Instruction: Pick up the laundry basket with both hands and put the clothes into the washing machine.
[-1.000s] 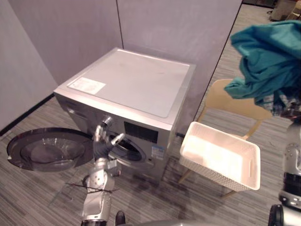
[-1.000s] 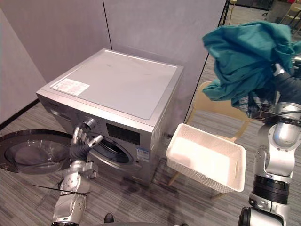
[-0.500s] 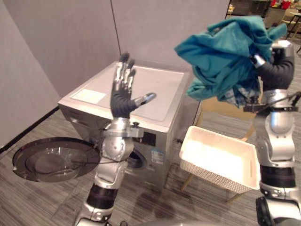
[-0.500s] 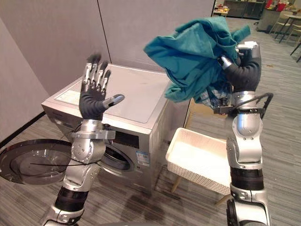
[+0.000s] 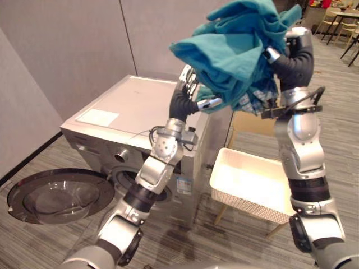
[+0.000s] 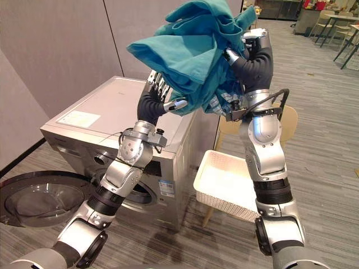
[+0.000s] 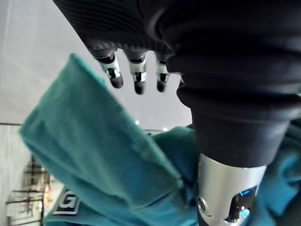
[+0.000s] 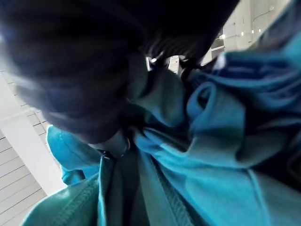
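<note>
My right hand squeezes the teal clothes up high. My left hand, fingers straight, is just beside them. The basket shows its bare bottom. The washer door is open.

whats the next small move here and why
Probably curl the left robot hand onto the clothes: its fingers are straight beside them, while the right robot hand grips them high above the washing machine. With two holds, lowering them to the open door looks safer.
</note>
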